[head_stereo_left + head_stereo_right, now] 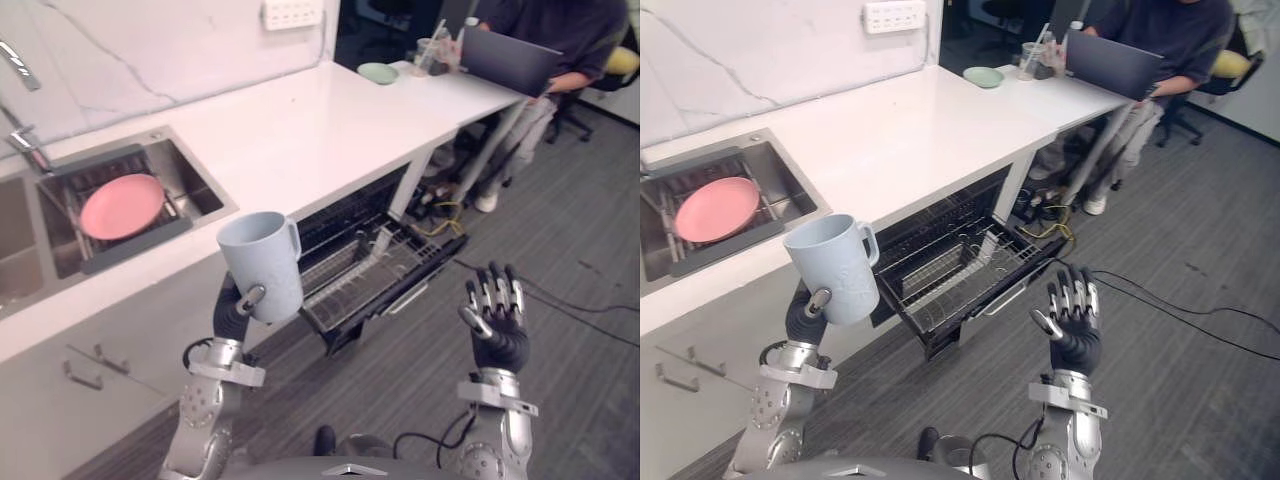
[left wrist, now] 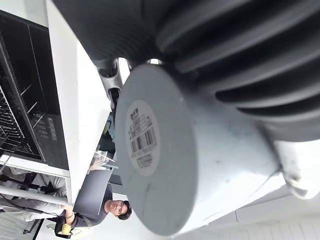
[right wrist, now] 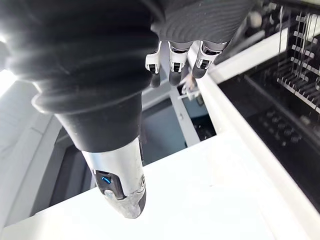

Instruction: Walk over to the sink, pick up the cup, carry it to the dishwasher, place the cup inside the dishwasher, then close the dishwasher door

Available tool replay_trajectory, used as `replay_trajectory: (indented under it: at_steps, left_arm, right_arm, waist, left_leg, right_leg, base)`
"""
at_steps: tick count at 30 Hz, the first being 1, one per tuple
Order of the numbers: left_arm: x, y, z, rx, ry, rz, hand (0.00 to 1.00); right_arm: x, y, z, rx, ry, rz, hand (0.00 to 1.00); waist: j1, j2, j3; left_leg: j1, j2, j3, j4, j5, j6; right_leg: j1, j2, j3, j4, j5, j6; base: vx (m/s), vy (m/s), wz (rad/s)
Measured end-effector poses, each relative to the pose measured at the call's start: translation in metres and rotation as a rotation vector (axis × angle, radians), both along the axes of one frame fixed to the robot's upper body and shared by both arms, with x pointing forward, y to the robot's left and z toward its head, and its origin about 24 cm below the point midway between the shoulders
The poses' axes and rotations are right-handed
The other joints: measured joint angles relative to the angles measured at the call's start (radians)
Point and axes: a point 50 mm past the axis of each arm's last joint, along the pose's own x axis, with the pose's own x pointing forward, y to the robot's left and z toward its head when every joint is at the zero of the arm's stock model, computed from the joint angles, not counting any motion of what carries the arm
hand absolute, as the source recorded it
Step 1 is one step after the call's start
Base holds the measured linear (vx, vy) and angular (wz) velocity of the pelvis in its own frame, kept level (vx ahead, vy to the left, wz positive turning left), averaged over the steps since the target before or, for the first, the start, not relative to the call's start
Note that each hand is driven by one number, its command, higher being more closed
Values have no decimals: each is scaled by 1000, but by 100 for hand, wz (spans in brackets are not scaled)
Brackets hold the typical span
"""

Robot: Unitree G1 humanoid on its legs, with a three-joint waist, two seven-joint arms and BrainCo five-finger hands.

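The pale blue-grey cup is off the counter and in the air, upright with its mouth up and its handle turned toward the dishwasher, clamped in the left hand, whose fingers and thumb curl round its lower wall. The left wrist view looks straight at its base. It hangs just in front of the counter's front edge, between the sink, where a pink plate lies on a drainer, and the open dishwasher under the counter's middle stretch. The wire rack is drawn out over the lowered door. The right hand is raised over the floor beyond the rack's outer corner, fingers straight and apart, holding nothing. At the counter's far end a person sits with a laptop, a green dish nearby. By my reading the carry is under way, with placing and closing not yet done. The next move calls for stepping closer, bringing the cup across and down over a free part of the rack, seating it before letting go, and keeping clear of the wire prongs.
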Motion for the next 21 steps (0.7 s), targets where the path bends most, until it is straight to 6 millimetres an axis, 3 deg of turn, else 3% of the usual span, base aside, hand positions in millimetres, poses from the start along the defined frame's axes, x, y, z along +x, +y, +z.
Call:
replay_trajectory:
  at_steps: [1, 2, 3, 4, 5, 6, 7, 12, 14, 17, 21]
  left_arm:
    - [-4, -1, -3, 9, 10, 6, 100]
    - [-5, -1, -3, 16, 9, 5, 100]
    - [-5, -2, -2, 23, -1, 7, 100]
    - [-5, -2, 0, 29, -18, 13, 100]
    - [-5, -2, 1, 30, -24, 20, 100]
    - [-4, -2, 1, 23, -24, 31, 100]
    - [-2, -3, 3, 21, -29, 45, 100]
    - [11, -1, 17, 52, -98, 76, 100]
    - [12, -1, 24, 55, -124, 93, 100]
    - [14, -4, 28, 62, -133, 107, 100]
    - [20, -7, 25, 97, -93, 134, 100]
  right_arm:
    - [3, 3, 2, -11, -4, 7, 0]
    - [4, 4, 3, -15, -10, 10, 0]
    - [7, 6, 5, -17, -24, 22, 0]
    - [8, 7, 5, -16, -25, 30, 0]
    - [8, 8, 5, -18, -24, 36, 0]
    - [8, 8, 5, -28, -13, 57, 0]
    - [9, 10, 4, -31, -7, 77, 0]
    - [10, 15, 12, -19, -43, 106, 0]
    - [10, 17, 23, -11, -91, 116, 0]
    - [10, 20, 23, 33, -93, 121, 0]
    - [13, 24, 22, 57, -80, 134, 0]
  waist:
    - [22, 6, -1]
    - [27, 5, -1]
    - [27, 3, -1]
    - [26, 2, -2]
    - [27, 3, -3]
    - [26, 7, -5]
    - [25, 13, -10]
    - [26, -36, -24]
    - [22, -37, -25]
    - [21, -38, -31]
    - [19, -40, -29]
  left_leg:
    - [0, -29, -19, -72, -58, 1]
    - [4, -48, -30, -135, -80, 1]
    - [8, -88, -72, -294, -99, -1]
    - [12, -124, -135, -479, -74, -13]
    - [16, -133, -163, -563, -45, -19]
    - [36, -141, -166, -652, 58, -28]
    - [57, -151, -141, -688, 120, 6]
    - [64, -191, -101, -716, 108, 29]
    - [77, -204, -100, -729, 102, 37]
    - [98, -213, -107, -736, 90, 47]
    - [115, -210, -107, -731, 80, 56]
  right_leg:
    - [3, -15, 43, 0, 0, 0]
    - [2, -27, 59, -1, 0, 0]
    - [-3, -47, 84, -12, 0, 0]
    - [-15, -64, 111, -25, 8, 12]
    - [-23, -68, 126, -32, 15, 24]
    - [-28, -76, 149, -48, 34, 53]
    - [-14, -83, 166, -76, 59, 83]
    - [-18, -122, 185, -114, 91, 121]
    - [-10, -132, 180, -120, 88, 130]
    - [4, -140, 165, -106, 71, 146]
    - [-110, -154, 110, 161, -16, 149]
  base:
    - [83, 155, -71]
    - [105, 174, -80]
    - [78, 150, -59]
    - [71, 157, -54]
    - [79, 177, -58]
    - [119, 178, -59]
    - [137, 180, -54]
    - [127, 142, -18]
    - [107, 99, 0]
    - [79, 51, 4]
    - [20, 35, -2]
